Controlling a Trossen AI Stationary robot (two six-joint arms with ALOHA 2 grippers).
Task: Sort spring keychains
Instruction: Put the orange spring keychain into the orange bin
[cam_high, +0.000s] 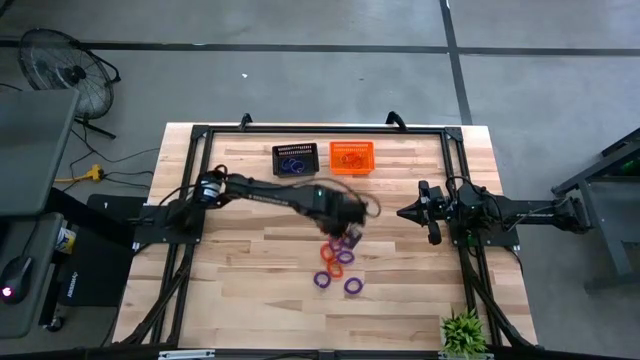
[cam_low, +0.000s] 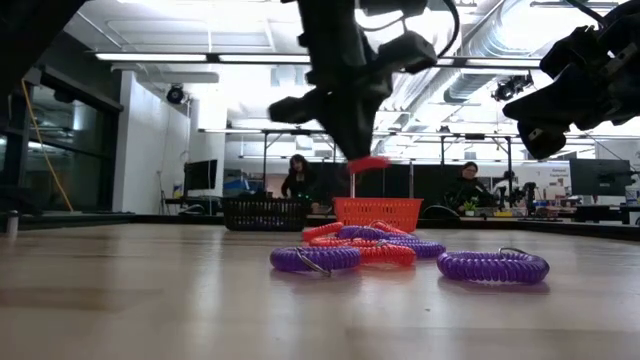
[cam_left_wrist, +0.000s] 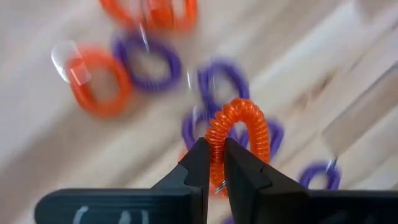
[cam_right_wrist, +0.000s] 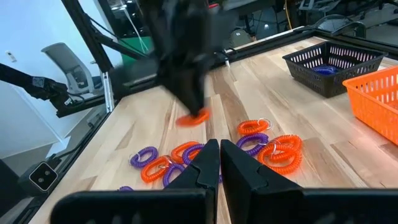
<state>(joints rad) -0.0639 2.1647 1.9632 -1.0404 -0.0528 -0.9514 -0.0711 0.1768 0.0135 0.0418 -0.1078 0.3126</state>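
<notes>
A heap of purple and orange spring keychains (cam_high: 338, 262) lies on the table's middle; it also shows in the low view (cam_low: 400, 255) and the right wrist view (cam_right_wrist: 249, 146). My left gripper (cam_high: 352, 215) hangs above the heap, shut on one orange keychain (cam_left_wrist: 239, 134), which also shows in the low view (cam_low: 368, 162). A black basket (cam_high: 295, 158) holds purple keychains and an orange basket (cam_high: 351, 157) holds orange ones, both at the far side. My right gripper (cam_high: 403, 213) waits shut at the right, above the table. My left gripper pinches the orange keychain's coil on one side of the ring (cam_left_wrist: 215, 158) between its two fingers. The fingers (cam_low: 345, 130) point down from above. The ring is lifted clear of the heap and the table.
A small green plant (cam_high: 462, 333) stands at the table's near right corner. The black frame rails (cam_high: 190, 190) run along both sides. People sit in the room beyond the table's far edge (cam_low: 298, 178).
</notes>
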